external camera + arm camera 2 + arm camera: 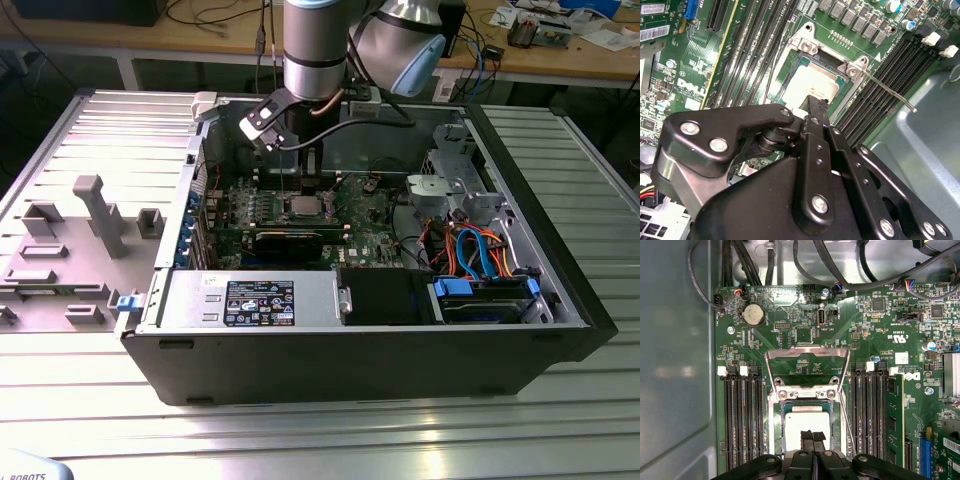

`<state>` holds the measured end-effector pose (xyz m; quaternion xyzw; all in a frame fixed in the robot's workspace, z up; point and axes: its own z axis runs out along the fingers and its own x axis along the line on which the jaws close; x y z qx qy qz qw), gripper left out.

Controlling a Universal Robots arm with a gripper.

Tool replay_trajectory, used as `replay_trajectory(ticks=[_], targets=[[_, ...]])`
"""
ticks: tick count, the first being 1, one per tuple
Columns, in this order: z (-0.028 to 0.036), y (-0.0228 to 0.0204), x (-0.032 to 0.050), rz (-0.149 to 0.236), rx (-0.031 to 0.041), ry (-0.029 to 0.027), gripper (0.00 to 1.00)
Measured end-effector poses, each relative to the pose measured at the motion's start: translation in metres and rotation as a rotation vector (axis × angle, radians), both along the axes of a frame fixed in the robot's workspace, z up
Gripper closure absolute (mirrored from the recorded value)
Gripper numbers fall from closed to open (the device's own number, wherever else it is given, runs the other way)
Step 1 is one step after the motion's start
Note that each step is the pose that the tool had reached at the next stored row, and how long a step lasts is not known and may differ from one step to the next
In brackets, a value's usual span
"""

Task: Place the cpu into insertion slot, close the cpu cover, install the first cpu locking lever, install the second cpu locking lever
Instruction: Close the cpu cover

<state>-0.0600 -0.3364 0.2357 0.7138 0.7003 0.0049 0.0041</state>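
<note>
Matt silver metal cpu (pixel 806 424), shiny bare-metal cpu cover (pixel 807 352), matt black fingers (pixel 807 436)

room: open above the cpu (pixel 800 420) | sides: low memory slots (pixel 742 425) flank the insertion slot (pixel 774 425) | obstacles: raised cpu cover (pixel 807 352) at one edge, lever (pixel 888 90) sticking out

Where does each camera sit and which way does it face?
Exterior view: off the arm, above the open computer case, looking down into it; arm and gripper show.
First wrist view: on the arm, facing down at the open cpu cover; gripper shows.
Second wrist view: on the arm, slanting past the gripper's linkage.
Both wrist views share the cpu.
</note>
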Motion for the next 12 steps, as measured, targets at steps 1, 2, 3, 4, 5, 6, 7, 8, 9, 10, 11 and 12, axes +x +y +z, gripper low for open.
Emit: replay_trajectory(ticks=[1, 2, 3, 4, 5, 6, 7, 8, 9, 10, 11, 12], targets=[[0.0004, 0.0000, 0.0000, 0.000, 0.0001, -0.0001, 0.89], [0.0008, 0.0000, 0.0000, 0.000, 0.0001, -0.0001, 0.89], [0.0014, 0.0000, 0.0000, 0.000, 0.0002, -0.0001, 0.89], [0.0018, 0.0000, 0.0000, 0.000, 0.0001, -0.0001, 0.89], [0.0021, 0.0001, 0.0001, 0.000, 0.0003, -0.0003, 0.89], [0.0024, 0.0001, 0.0000, 0.000, 0.0004, -0.0003, 0.89], [0.0026, 0.0000, 0.0000, 0.000, 0.0003, -0.0002, 0.89], [0.0028, 0.0000, 0.0000, 0.000, 0.0003, -0.0002, 0.89], [0.0029, 0.0000, 0.0000, 0.000, 0.0002, -0.0002, 0.89], [0.0030, 0.0000, 0.0001, 0.000, 0.0003, -0.0002, 0.89], [0.0031, 0.0000, 0.0000, 0.000, 0.0003, -0.0002, 0.89], [0.0031, 0.0000, 0.0000, 0.000, 0.0002, -0.0002, 0.89]])
